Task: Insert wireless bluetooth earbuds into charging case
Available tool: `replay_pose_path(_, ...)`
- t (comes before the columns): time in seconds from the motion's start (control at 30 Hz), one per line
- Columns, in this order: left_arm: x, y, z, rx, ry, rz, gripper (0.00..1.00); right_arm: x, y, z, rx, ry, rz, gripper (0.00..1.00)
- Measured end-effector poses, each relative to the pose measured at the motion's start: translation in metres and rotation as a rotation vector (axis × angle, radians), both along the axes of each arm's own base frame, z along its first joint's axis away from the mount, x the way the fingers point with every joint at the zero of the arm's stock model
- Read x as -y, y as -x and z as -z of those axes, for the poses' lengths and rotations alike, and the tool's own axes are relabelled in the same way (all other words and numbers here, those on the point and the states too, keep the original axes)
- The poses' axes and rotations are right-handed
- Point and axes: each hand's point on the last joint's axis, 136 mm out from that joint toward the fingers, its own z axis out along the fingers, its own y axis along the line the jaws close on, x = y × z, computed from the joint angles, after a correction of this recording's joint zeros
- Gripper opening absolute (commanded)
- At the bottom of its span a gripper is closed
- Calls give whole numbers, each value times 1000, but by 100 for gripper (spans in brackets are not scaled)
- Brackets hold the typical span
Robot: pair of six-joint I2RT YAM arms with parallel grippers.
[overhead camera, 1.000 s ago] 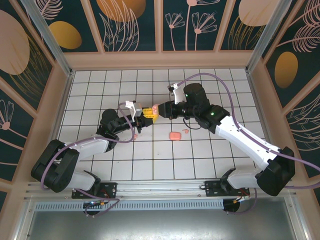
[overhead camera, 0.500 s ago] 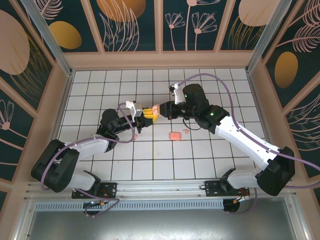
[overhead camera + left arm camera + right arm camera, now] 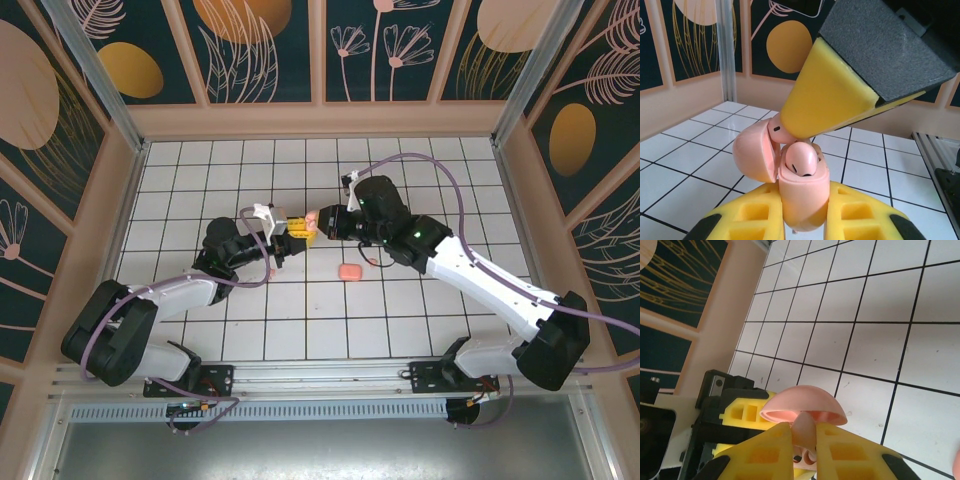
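My left gripper [image 3: 802,216] is shut on the body of the pink charging case [image 3: 802,192], held upright above the tiled floor with its lid [image 3: 754,152] swung open to the left. One pale-pink earbud [image 3: 801,159] sits in the case's mouth. My right gripper [image 3: 804,440] is shut on a second earbud [image 3: 806,431], which it holds at the case's opening just under the lid [image 3: 802,404]. Its yellow finger [image 3: 825,100] presses down over that earbud [image 3: 778,131]. From above, both grippers [image 3: 298,232] [image 3: 322,222] meet at the case [image 3: 311,217].
A larger pink rounded piece [image 3: 349,271] lies on the white tiled floor just right of the grippers, with a tiny pink bit [image 3: 372,262] beside it and another [image 3: 270,273] under the left arm. Wooden walls ring the floor.
The right gripper has closed on the earbud, and has turned and dropped slightly at the case. The left arm and the case have stayed in place.
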Motion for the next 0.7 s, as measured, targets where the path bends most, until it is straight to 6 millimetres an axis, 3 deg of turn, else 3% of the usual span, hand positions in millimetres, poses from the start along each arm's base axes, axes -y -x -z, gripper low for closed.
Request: replay_pose_path(0.7,-1,1,-5,32,0,-10,10,-6,8,-8,-32,-14,11,27)
